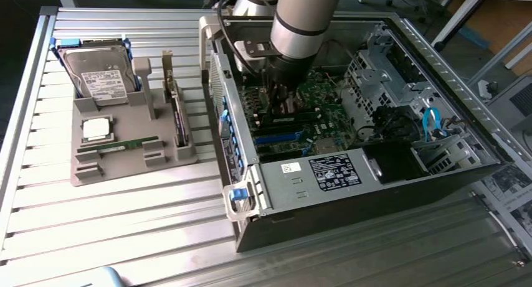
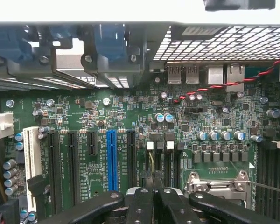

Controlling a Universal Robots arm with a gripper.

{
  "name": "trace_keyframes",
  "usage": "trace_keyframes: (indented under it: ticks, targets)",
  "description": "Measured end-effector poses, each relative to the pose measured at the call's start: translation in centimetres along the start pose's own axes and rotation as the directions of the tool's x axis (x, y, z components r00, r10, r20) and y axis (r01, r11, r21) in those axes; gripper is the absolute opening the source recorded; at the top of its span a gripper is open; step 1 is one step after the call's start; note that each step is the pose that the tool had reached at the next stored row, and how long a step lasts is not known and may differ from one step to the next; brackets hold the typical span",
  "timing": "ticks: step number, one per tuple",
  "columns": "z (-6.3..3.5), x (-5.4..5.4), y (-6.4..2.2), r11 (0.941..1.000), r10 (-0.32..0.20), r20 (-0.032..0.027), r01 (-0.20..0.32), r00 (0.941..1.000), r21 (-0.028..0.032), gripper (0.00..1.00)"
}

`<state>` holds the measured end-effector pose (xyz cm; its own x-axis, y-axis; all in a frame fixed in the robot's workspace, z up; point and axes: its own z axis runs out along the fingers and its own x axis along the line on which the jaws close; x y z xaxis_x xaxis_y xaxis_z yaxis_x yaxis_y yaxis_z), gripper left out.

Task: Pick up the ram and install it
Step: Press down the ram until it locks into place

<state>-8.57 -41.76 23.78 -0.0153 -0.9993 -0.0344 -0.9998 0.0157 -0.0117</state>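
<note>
Black pincer (image 2: 154, 205) fingers sit closest to the wrist camera, pressed together, with nothing visible between the tips. They hang low over the green motherboard (image 2: 130, 116), just above the narrow memory slots (image 2: 159, 158) with white end clips. A blue expansion slot (image 2: 111, 158) lies to one side of them and the metal CPU socket (image 2: 219, 184) to the other.

In the exterior view the arm (image 1: 303, 19) reaches down from the upper middle of the frame into the open computer case (image 1: 332, 175), and the pincer (image 1: 281, 103) is deep inside it. The ram (image 1: 124, 144), a thin green stick, stands on edge in the grey holder (image 1: 124, 165) at centre left on the slatted worktop (image 1: 124, 237), well apart from the pincer. The square CPU chip (image 1: 97, 128) is just above it in the frame, and the hard drive (image 1: 99, 75) is higher still.

Risks, as I judge them: the closed tips are very near the board, so any further descent or sideways drift could scrape capacitors or slot clips. A twisted red and black wire (image 2: 224, 84) crosses the board close by and could snag.

Room is tight. The case walls hem the arm in on the exterior view's left and right, and straight up is the only clear way out.
</note>
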Motion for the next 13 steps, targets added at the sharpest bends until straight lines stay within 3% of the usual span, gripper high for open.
trace_keyframes:
  ticks: [13]
  targets:
    - [1.09, 0.1, 0.02, 1.0, 0.0, -0.0002, 0.0, 1.0, -0.0003, 0.11]
